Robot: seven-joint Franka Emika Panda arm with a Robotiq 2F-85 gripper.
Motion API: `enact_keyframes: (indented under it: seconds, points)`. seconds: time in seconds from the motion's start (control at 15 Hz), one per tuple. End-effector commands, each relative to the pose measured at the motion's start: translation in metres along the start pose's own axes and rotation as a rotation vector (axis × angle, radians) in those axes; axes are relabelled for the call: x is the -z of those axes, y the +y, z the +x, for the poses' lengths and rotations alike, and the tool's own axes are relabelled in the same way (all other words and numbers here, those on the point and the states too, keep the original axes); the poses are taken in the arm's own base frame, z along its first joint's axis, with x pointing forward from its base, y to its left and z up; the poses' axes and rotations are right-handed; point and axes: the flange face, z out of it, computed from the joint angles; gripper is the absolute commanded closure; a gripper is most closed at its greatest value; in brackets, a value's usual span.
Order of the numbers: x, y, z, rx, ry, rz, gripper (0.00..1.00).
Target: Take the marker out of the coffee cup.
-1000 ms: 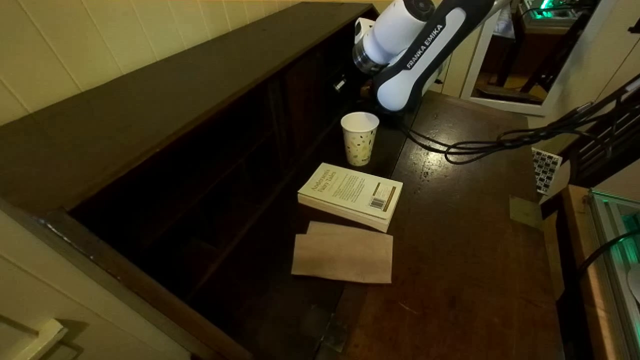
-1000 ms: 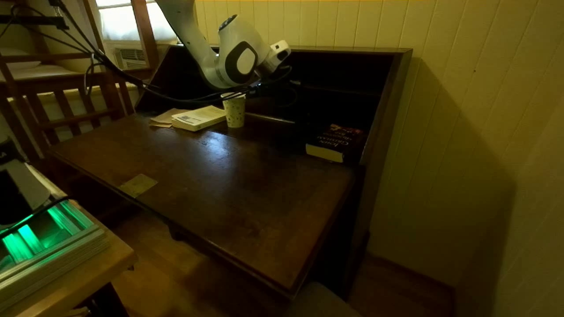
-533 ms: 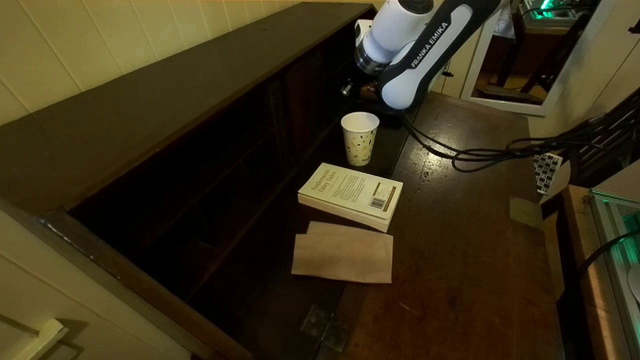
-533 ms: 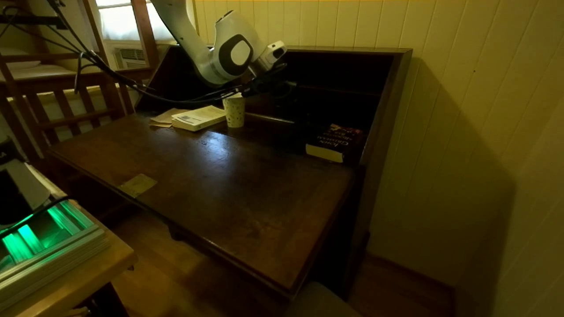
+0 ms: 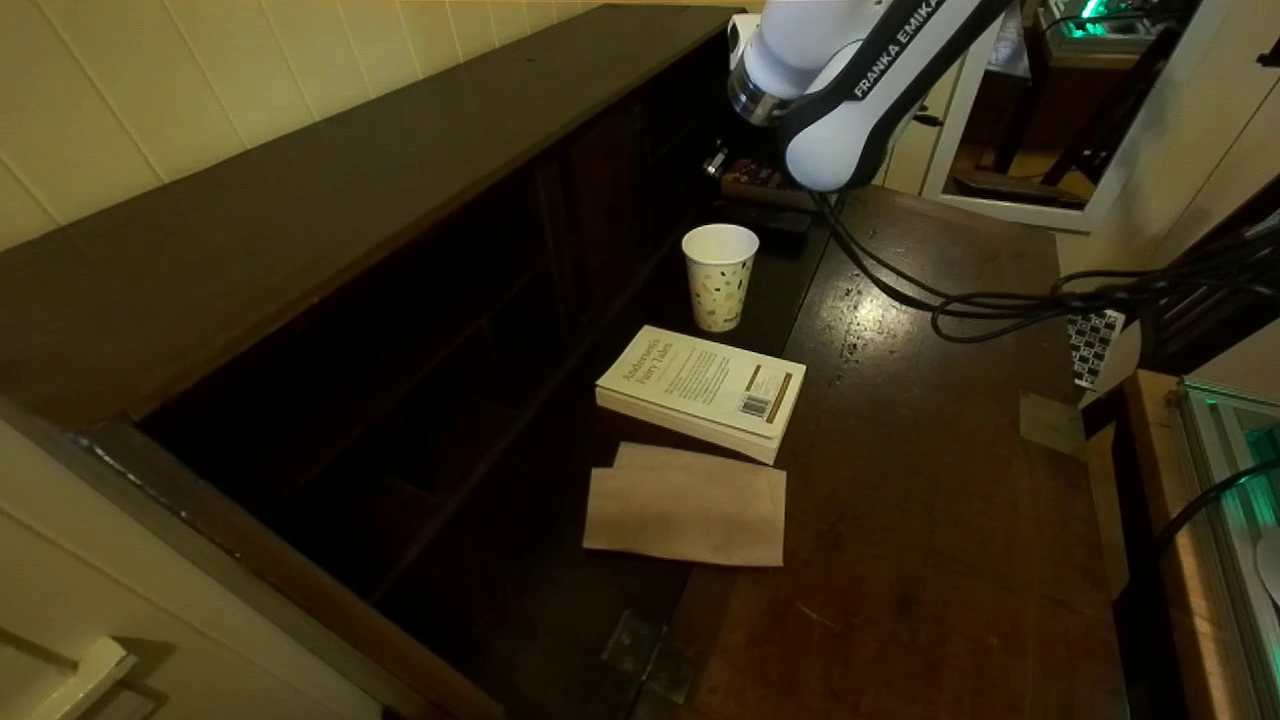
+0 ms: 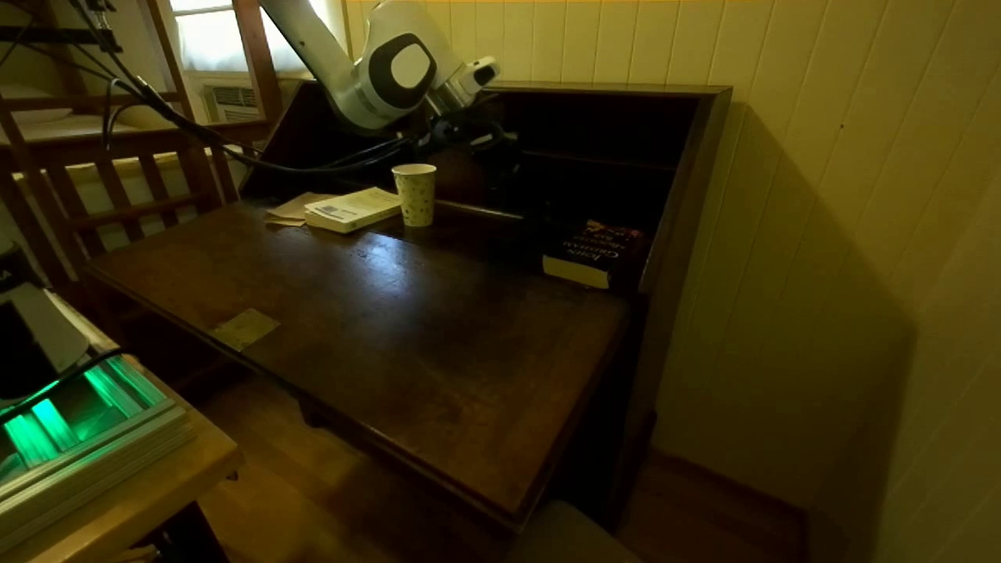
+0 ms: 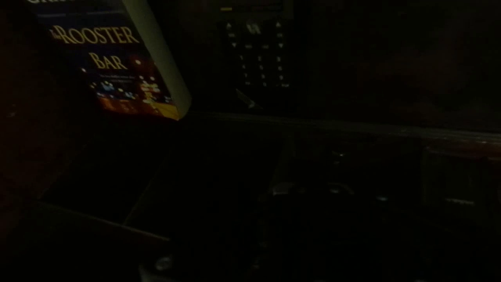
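Against cream panelled walls [image 6: 829, 172], in dim light, stands a dark wooden table [image 6: 375, 336] with a tall, shelved back [image 5: 350, 190]. On it, in both exterior views, a speckled white paper coffee cup [image 5: 719, 285] stands upright. Its pale inner wall shows but its bottom is hidden; where the marker is, I cannot tell. A white paperback [image 5: 700, 385], Andersen's Fairy Tales, lies between the cup and overlapping brown papers [image 5: 690, 515]. The white Franka arm [image 5: 830, 160] extends over the table, its dark fingers [image 6: 482, 141] higher than the cup and clear of it; whether they are apart or together, I cannot tell. The very dark wrist view shows The Rooster Bar [image 7: 113, 66], a thick John Grisham paperback, beside a black keypad device [image 7: 260, 58].
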Motion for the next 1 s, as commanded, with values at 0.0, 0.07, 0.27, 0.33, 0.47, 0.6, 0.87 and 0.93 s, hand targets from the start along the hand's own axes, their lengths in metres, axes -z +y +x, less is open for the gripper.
enact_keyframes:
  seconds: [0.0, 0.07, 0.27, 0.33, 0.47, 0.6, 0.87, 0.93]
  points:
    - [0.034, 0.008, -0.011, -0.008, -0.044, 0.010, 1.00]
    - [0.041, 0.010, -0.013, -0.010, -0.053, 0.016, 1.00]
    - [0.058, 0.014, -0.020, -0.025, -0.078, 0.028, 1.00]
    - [0.065, 0.014, -0.022, -0.029, -0.088, 0.038, 1.00]
    - [0.076, 0.015, -0.027, -0.033, -0.104, 0.054, 1.00]
    - [0.085, 0.016, -0.031, -0.040, -0.122, 0.063, 1.00]
    - [0.102, 0.024, -0.038, -0.053, -0.152, 0.077, 0.93]
    - [0.107, 0.026, -0.040, -0.051, -0.156, 0.084, 0.85]
